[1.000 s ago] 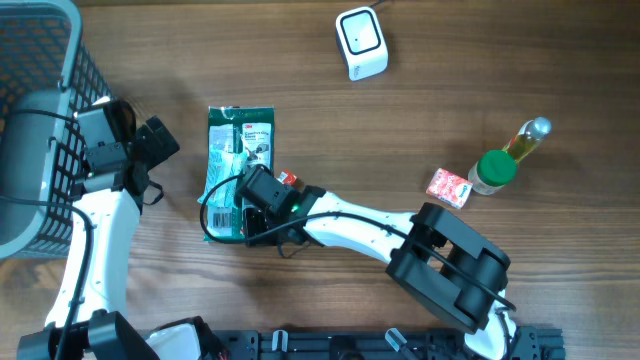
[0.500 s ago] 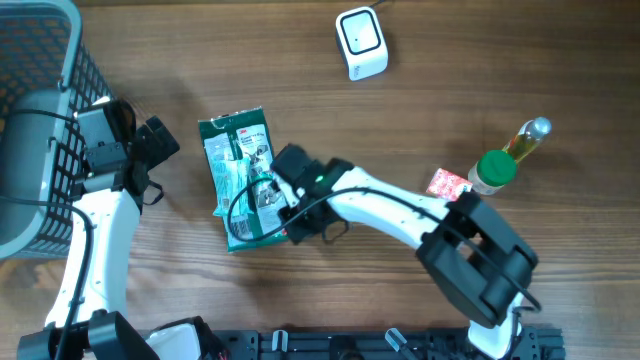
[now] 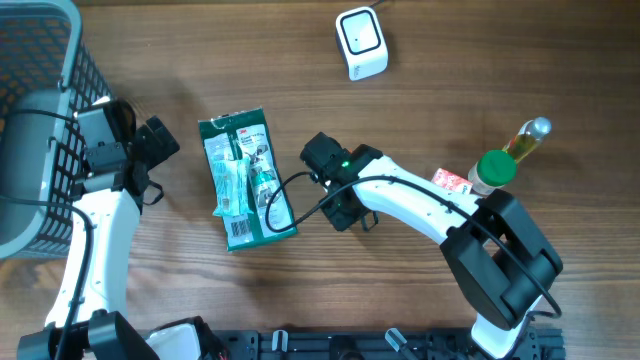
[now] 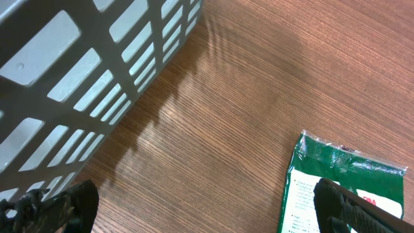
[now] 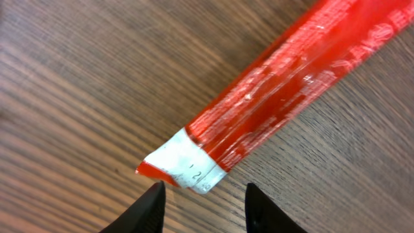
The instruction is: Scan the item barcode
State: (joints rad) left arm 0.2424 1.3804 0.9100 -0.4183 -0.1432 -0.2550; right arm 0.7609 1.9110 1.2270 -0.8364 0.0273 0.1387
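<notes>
The green packet (image 3: 240, 180) lies flat on the table left of centre, its white barcode label (image 3: 238, 229) near its lower end; its top corner shows in the left wrist view (image 4: 352, 175). The white scanner (image 3: 361, 42) sits at the far centre. My right gripper (image 3: 335, 190) hovers just right of the packet, apart from it. In its wrist view the jaws stand open (image 5: 203, 189) over a red stick sachet (image 5: 278, 103), whose white end lies just ahead of the tips. My left gripper (image 3: 155, 140) is open (image 4: 207, 217) over bare wood, left of the packet.
A grey plastic basket (image 3: 40, 100) fills the far left, close to the left arm (image 4: 77, 84). At the right stand a green-capped jar (image 3: 492, 170) and a small oil bottle (image 3: 528, 137), with a red and white packet (image 3: 447, 180) beside them.
The right gripper turned and nudged the green packet, then opened, let go of it and moved off to the right. The left arm has not moved.
</notes>
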